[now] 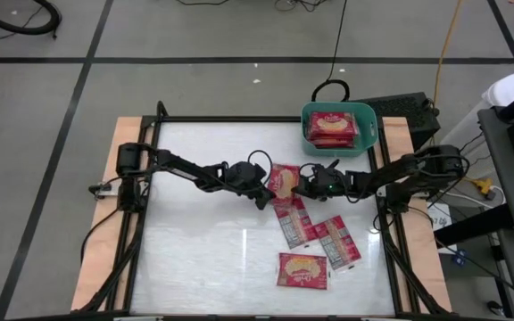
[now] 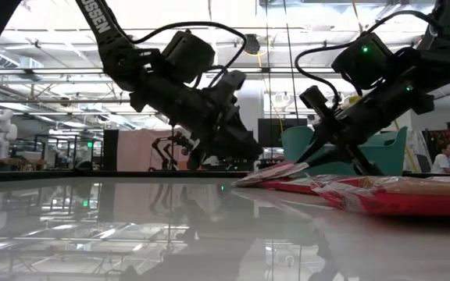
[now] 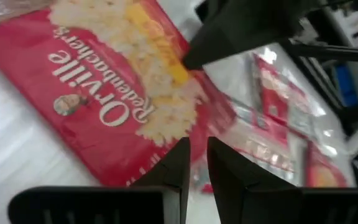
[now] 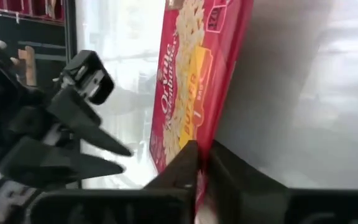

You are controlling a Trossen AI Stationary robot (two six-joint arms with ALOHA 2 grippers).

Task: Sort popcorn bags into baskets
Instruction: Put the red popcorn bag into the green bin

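The right gripper (image 4: 197, 163) is seen in its own wrist view with its fingers pressed together on the edge of a face-up popcorn bag (image 4: 194, 81); from above, that gripper (image 1: 300, 185) is placed at the bag's (image 1: 283, 180) right side, mid-table. The left gripper (image 1: 262, 198) is found just beside the same bag's left edge. In the left wrist view its fingers (image 3: 176, 163) are nearly together, with only a thin gap between them and nothing caught there; the bag's (image 3: 114, 93) printed front fills that view, a detail not legible from above.

Only the high view gives the layout: two bags lying back-up (image 1: 294, 222) (image 1: 336, 241) below the held one, and a face-up bag (image 1: 302, 269) nearer the front edge. The teal basket (image 1: 368, 135) is set at the table's (image 1: 194, 259) far right corner, with several bags (image 1: 331, 128) already inside.

From table height, both grippers (image 2: 244, 152) (image 2: 319, 144) are shown low over the surface, the held bag's (image 2: 276, 173) edge lifted slightly.
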